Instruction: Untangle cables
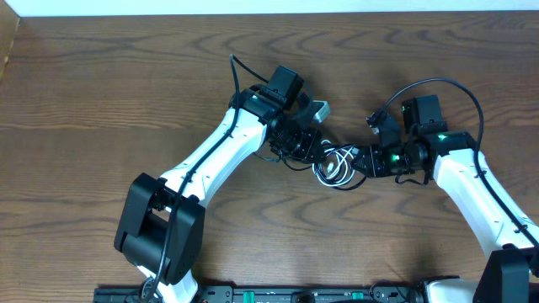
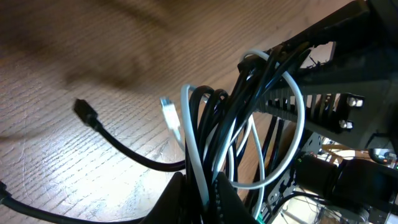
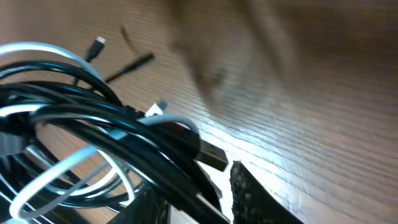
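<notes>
My left claw is clenched on the cables, a light, limp, slick knot of black cords and one white at the overhead view's centre, and whether my right claw grips I cannot tell; I judge the loose plug end the best hold.

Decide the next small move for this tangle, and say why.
Probably close the right claw on the cables it straddles: the left claw already pinches them, and their black and white loops are wound together, so a second hold would let them be drawn apart.
</notes>
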You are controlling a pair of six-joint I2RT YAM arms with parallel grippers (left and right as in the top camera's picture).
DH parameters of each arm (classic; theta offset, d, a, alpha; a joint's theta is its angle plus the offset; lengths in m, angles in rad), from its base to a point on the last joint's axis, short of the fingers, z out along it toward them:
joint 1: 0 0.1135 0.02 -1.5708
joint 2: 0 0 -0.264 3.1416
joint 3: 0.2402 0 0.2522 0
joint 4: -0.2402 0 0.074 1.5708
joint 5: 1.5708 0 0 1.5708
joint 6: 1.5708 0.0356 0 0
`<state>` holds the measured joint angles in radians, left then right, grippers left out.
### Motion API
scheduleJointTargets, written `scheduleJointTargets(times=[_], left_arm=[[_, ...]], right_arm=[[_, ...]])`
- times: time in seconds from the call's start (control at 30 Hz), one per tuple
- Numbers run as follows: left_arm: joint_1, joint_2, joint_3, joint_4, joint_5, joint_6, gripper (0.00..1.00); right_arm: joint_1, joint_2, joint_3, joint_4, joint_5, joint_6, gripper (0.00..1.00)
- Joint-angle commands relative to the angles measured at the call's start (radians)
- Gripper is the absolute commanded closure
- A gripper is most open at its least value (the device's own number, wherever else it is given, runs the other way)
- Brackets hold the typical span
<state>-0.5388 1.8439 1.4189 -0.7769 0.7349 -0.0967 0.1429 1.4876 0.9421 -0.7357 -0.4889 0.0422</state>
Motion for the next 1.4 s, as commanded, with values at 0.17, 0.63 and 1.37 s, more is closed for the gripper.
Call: scheduleJointTargets(times=[0.17, 0.63, 1.37], left_arm=[[0.001, -0.011, 0.008, -0.005, -0.021, 0.006, 0.92], [0.001, -0.011, 0.008, -0.007, -0.021, 0.006, 0.92], [0.001, -0.011, 0.008, -0.138, -0.628, -0.276, 0.93]], right_arm=[[0.001, 0.005, 0.008, -0.016, 0.072, 0.008, 0.69], [0.001, 0.005, 0.008, -0.025, 0.206, 0.111, 0.99], [-0.008, 0.005, 0.008, -0.274, 0.760, 0.601, 0.86]])
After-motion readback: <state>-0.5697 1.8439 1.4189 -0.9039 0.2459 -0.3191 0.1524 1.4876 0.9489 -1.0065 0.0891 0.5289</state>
